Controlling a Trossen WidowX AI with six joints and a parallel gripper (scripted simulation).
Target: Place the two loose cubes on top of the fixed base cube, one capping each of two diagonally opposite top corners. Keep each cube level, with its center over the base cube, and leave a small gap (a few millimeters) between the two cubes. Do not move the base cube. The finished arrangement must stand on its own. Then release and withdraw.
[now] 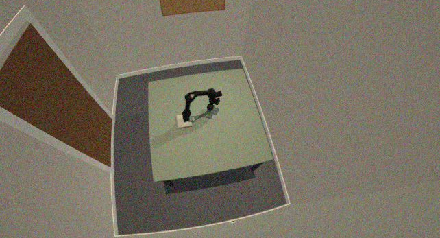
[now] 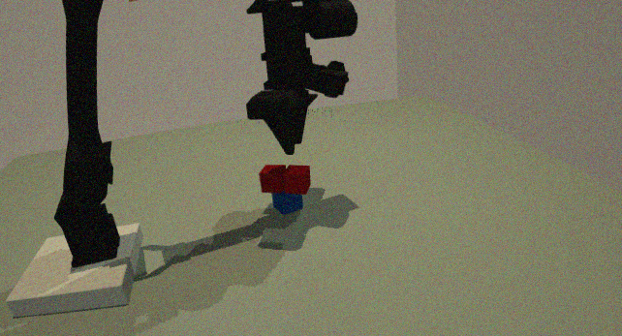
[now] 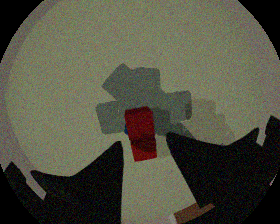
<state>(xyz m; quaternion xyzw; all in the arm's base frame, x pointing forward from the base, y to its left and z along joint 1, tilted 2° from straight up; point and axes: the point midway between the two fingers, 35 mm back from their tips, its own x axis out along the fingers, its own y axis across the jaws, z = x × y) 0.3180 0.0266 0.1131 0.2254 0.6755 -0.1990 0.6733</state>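
Observation:
The blue base cube [image 2: 288, 203] stands on the table; in the wrist view only a sliver of it [image 3: 126, 130] shows. Two red cubes rest on top of it, side by side. In the exterior view one red cube [image 2: 272, 180] is on the left and the other red cube [image 2: 298, 180] on the right, both looking level, with a small notch between their top edges. The wrist view shows them one above the other; the gap's width cannot be told. My gripper [image 2: 290, 153] [image 3: 144, 141] is open and empty, a little above the red cubes and apart from them.
The arm's pale base plate [image 1: 184, 124] [image 2: 44, 295] is on the table [image 1: 212, 147], left of the stack in the exterior view. Shadows of the arm and gripper fall around the stack. The top view does not show the cubes clearly.

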